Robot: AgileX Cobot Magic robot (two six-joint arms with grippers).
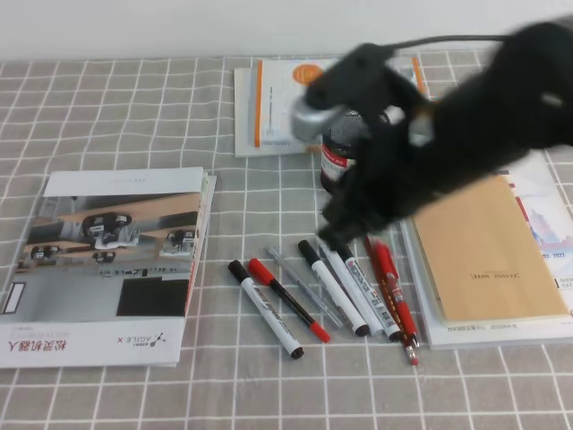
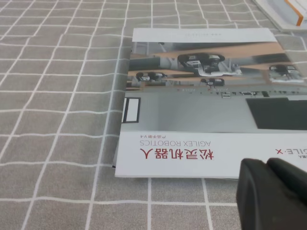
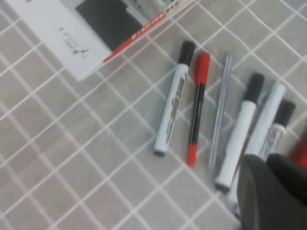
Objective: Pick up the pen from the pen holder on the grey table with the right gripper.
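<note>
The pen (image 1: 307, 287) lies on the grey table (image 1: 134, 107) among markers (image 1: 333, 287); pen holder (image 1: 340, 157) behind, seemingly upright.

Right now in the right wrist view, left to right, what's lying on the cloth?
Booklet → black-capped marker → red pen → grey pen → second black-capped marker. Beyond that the markers overlap the right gripper, so their order is unclear.

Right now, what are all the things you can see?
Table: one, grey checked cloth, underneath.
Brochure: one, white-grey, left.
Booklet: one, white-orange, back.
Pen holder: one, black, middle.
Notebook: one, tan, right.
Markers: at least three, white with black caps, front.
Red-capped pen: one, black-red, among markers.
Grey pen: one, grey, among markers.
Red pen: one, red, beside notebook.
Left hand: one, black, near brochure.
Right hand: one, black, over markers.
</note>
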